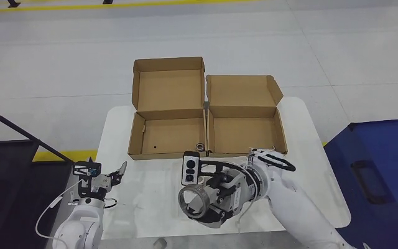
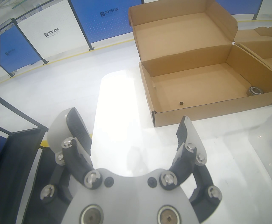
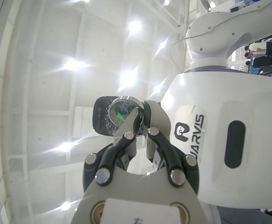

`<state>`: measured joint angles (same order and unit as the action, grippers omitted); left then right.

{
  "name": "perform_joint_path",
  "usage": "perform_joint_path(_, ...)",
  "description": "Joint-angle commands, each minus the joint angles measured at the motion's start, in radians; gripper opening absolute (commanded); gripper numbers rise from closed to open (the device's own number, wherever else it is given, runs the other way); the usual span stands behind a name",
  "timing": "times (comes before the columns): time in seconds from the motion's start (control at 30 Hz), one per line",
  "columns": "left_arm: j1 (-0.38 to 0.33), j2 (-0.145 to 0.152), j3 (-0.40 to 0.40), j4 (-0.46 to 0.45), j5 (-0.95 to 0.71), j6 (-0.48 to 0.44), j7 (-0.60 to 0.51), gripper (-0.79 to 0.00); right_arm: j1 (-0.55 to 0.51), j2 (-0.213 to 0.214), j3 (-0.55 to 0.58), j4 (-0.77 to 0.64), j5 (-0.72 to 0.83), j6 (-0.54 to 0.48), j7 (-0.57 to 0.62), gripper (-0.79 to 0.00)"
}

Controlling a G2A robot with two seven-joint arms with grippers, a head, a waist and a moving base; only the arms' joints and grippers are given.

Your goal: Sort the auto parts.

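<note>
The right arm's jaws pinched a steel bearing ring (image 3: 125, 98) by its rim above the tabletop's (image 1: 149, 205) near edge, face tilted upward (probably for checking). A smaller bearing (image 2: 254, 90) lay in the left cardboard box (image 2: 201, 112); left jaws stood spread.

Left wrist view: beyond the far edge of the table (image 2: 119, 127), a white partition panel (image 2: 51, 34) carries a small dark logo, one line of capitals and a finer line beneath. The blue panel (image 2: 109, 13) beside it and a second blue panel (image 2: 9, 52) bear the same mark, the latter too faint to make out. Right wrist view: a white label (image 3: 139, 212) on the base of the right gripper (image 3: 140, 115) shows part of one dark character, cut off by the frame.
</note>
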<state>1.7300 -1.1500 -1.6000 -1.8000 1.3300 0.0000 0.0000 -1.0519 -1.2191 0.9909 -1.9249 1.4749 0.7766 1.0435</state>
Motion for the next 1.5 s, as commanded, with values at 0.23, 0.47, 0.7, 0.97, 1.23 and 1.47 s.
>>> perform_joint_path(0.23,0.000,0.000,0.000,0.000,0.000,0.000,0.000,0.000,0.014,0.018,0.150,-0.015,-0.139,-0.169,0.046,-0.785)
perform_joint_path(0.47,0.000,0.000,0.000,0.000,0.000,0.000,0.000,0.000,0.014,0.018,0.150,-0.015,-0.139,-0.169,0.046,-0.785)
perform_joint_path(0.7,0.000,0.000,0.000,0.000,0.000,0.000,0.000,0.000,0.015,0.034,0.181,-0.091,-0.426,-0.229,-0.052,-0.785)
perform_joint_path(0.97,0.000,0.000,0.000,0.000,0.000,0.000,0.000,0.000,-0.032,0.062,0.249,-0.200,-0.718,-0.323,-0.089,-0.785)
perform_joint_path(1.23,0.000,0.000,0.000,0.000,0.000,0.000,0.000,0.000,-0.050,0.059,0.250,-0.188,-0.590,-0.421,-0.027,-0.785)
perform_joint_path(1.47,0.000,0.000,0.000,0.000,0.000,0.000,0.000,0.000,-0.050,0.059,0.250,-0.188,-0.590,-0.421,-0.027,-0.785)
